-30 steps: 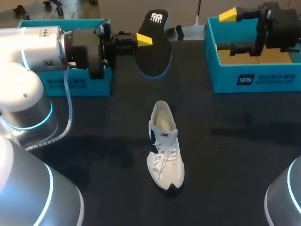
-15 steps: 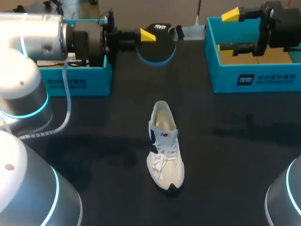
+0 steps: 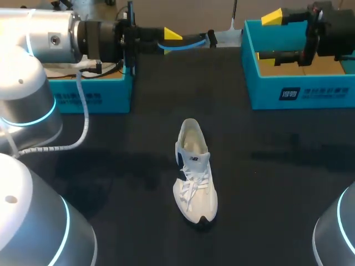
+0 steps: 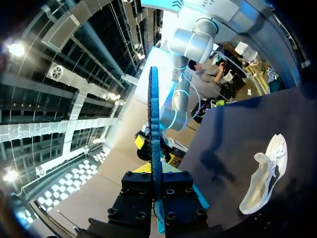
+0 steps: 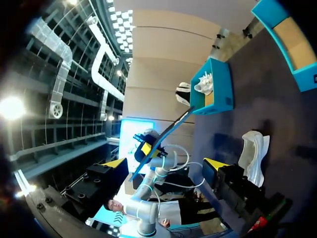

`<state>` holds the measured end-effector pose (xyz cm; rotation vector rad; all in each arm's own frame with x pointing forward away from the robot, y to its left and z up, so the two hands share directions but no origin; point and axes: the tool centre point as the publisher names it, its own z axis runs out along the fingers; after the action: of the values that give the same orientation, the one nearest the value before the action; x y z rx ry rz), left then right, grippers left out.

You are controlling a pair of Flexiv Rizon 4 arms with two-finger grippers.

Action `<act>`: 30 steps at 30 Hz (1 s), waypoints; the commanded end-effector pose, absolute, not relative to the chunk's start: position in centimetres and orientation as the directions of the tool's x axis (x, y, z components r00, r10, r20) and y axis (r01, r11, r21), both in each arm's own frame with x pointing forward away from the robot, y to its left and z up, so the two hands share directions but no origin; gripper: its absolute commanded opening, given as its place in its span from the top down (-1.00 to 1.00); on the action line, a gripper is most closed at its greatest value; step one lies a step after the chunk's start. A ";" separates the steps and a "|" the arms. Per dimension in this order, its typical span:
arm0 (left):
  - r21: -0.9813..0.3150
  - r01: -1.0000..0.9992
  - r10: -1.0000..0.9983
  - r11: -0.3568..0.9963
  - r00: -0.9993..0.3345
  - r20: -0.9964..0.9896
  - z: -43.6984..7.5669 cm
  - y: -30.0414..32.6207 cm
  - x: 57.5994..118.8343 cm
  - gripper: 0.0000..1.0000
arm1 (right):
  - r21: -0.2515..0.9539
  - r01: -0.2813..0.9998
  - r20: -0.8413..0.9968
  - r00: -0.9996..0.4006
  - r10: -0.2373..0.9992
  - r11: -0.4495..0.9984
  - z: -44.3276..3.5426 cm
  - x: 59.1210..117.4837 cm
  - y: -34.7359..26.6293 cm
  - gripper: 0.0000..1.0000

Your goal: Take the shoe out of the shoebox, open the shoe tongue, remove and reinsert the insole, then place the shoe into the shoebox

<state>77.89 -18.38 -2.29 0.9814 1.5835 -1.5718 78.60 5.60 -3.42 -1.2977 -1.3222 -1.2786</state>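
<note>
A white shoe (image 3: 194,172) lies on the black table, toe toward the front edge; it also shows in the left wrist view (image 4: 262,178) and the right wrist view (image 5: 252,153). My left gripper (image 3: 172,36) is held high at the back of the table and is shut on the black insole (image 3: 191,40), which has a blue rim and is seen edge-on. In the left wrist view the insole (image 4: 154,119) stands straight up out of the left gripper (image 4: 156,186). My right gripper (image 3: 265,36) hangs open over the right shoebox (image 3: 299,91), holding nothing; its yellow fingertips (image 5: 115,162) stand wide apart.
A second blue shoebox (image 3: 89,97) sits at the back left under my left arm; in the right wrist view this shoebox (image 5: 220,94) holds another white shoe (image 5: 204,82). Dark tabletop (image 3: 277,183) surrounds the shoe on all sides.
The left gripper has rolled and drawn back, turning the insole from face-on to edge-on and lifting it higher. The shoe and the right arm have not moved.
</note>
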 end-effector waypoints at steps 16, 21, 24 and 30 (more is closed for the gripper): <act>-0.969 -0.086 0.037 0.230 -0.995 0.097 -3.1 -18.6 77.7 1.00 | 0.095 0.993 0.990 -0.087 0.111 -0.067 -3.5 78.6 5.7 -1.00; -0.835 -0.508 0.014 0.211 -0.853 0.522 -3.4 -19.3 77.5 1.00 | 0.095 0.993 0.990 -0.087 0.111 -0.067 -3.5 78.6 5.7 -1.00; -0.702 -0.690 0.006 0.178 -0.712 0.702 -3.5 -19.8 77.5 1.00 | 0.095 0.993 0.990 -0.087 0.111 -0.067 -3.5 78.6 5.7 -1.00; -0.423 -0.903 0.043 0.071 -0.421 0.906 -3.0 -20.4 77.9 1.00 | 0.095 0.993 0.990 -0.087 0.111 -0.067 -3.5 78.6 5.7 -1.00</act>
<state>77.17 -19.76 -3.28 0.2996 2.2342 -1.9720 78.60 5.60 -3.41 -1.2979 -1.3221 -1.2785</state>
